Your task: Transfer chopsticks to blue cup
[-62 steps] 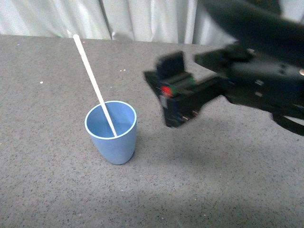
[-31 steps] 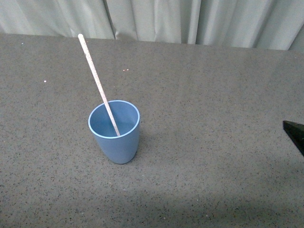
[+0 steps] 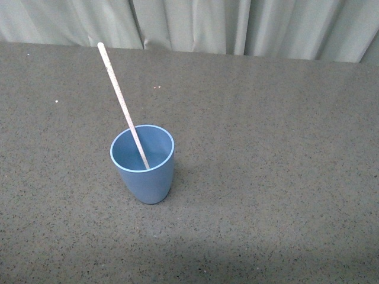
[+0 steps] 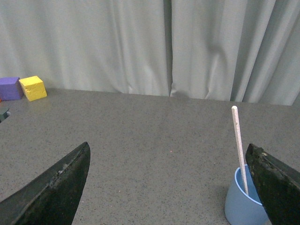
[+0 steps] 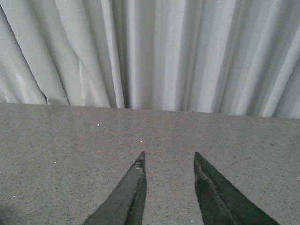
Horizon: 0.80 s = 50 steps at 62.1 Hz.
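The blue cup (image 3: 143, 164) stands upright on the grey table in the front view. The cream chopstick (image 3: 121, 102) stands inside it, leaning up and to the far left. Neither arm shows in the front view. In the left wrist view the cup (image 4: 241, 204) and the chopstick (image 4: 238, 139) sit beside one black finger. My left gripper (image 4: 167, 150) is open wide and empty. My right gripper (image 5: 168, 155) is mostly closed and empty over bare table, facing the curtain. The cup does not show in the right wrist view.
A grey curtain (image 3: 237, 26) closes the far edge of the table. In the left wrist view a yellow block (image 4: 33, 88) and a purple block (image 4: 10, 88) sit at the far table edge.
The right arm, near the cup one second ago, has drawn back to the right and left the front view. The chopstick stays standing in the cup.
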Available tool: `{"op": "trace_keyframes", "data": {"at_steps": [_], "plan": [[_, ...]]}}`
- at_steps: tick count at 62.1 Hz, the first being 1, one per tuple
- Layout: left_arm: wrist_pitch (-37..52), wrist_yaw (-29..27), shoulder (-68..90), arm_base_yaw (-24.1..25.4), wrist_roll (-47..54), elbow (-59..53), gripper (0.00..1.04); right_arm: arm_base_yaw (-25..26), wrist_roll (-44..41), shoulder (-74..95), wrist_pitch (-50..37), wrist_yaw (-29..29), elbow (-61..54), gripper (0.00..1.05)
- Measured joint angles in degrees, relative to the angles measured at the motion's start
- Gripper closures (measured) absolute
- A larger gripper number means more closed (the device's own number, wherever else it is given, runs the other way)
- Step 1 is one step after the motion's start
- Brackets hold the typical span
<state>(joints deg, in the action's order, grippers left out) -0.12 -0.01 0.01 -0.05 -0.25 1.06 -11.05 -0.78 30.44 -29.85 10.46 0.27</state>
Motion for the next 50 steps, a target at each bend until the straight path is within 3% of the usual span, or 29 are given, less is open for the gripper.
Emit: {"op": "trace_keyframes", "data": {"at_steps": [7, 13, 19, 24, 50], "plan": [[0.0, 0.0, 0.0, 0.0, 0.0, 0.0, 0.07, 2.2, 0.1, -4.3, 3.8, -2.1, 0.0, 1.04], [0.0, 0.0, 0.0, 0.0, 0.0, 0.0, 0.07, 3.7, 0.2, -7.2, 6.6, -3.5, 0.0, 1.04], [0.0, 0.0, 0.0, 0.0, 0.0, 0.0, 0.07, 8.8, 0.2, -10.3, 9.8, -9.9, 0.0, 1.04], [0.0, 0.0, 0.0, 0.0, 0.0, 0.0, 0.07, 10.7, 0.2, -12.3, 11.5, -10.0, 0.0, 1.04], [0.0, 0.0, 0.0, 0.0, 0.0, 0.0, 0.07, 10.9, 0.2, -19.5, 18.7, -10.5, 0.0, 1.04]]}}
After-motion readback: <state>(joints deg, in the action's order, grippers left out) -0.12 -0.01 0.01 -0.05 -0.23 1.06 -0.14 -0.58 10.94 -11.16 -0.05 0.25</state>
